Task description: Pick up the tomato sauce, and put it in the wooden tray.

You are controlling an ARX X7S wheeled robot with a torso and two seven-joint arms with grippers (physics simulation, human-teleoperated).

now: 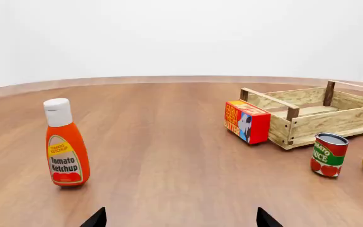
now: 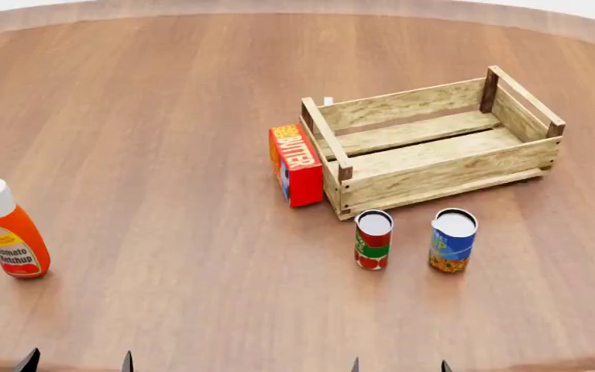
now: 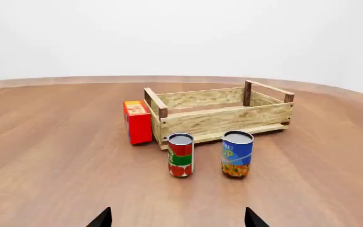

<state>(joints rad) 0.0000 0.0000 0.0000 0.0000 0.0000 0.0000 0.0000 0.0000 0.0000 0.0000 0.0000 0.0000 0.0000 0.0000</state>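
- My left gripper [image 1: 180, 218] shows only two dark fingertips, set wide apart with nothing between them; jaws open.
- My right gripper [image 3: 177, 218] looks the same: two tips spread apart, holding nothing, open above bare table [image 3: 55, 156].
- In the head view both pairs of tips barely poke in at the near edge, well apart from every object.
- The tomato sauce [image 3: 181, 155] stands upright on the table, long axis vertical, silver top facing up, just in front of the wooden tray [image 3: 222, 120] and not touching it.
- Beside it stands a blue-and-orange can [image 3: 237, 154], also upright, near but apart.
- A red butter box [image 2: 295, 165] rests against the tray's short end.
- Only the left wrist view and the head view show the ketchup bottle [image 1: 66, 144], upright and well away from the tray; the right wrist view misses it.
- The left wrist view cuts off most of the blue can; the right wrist view shows both cans whole.
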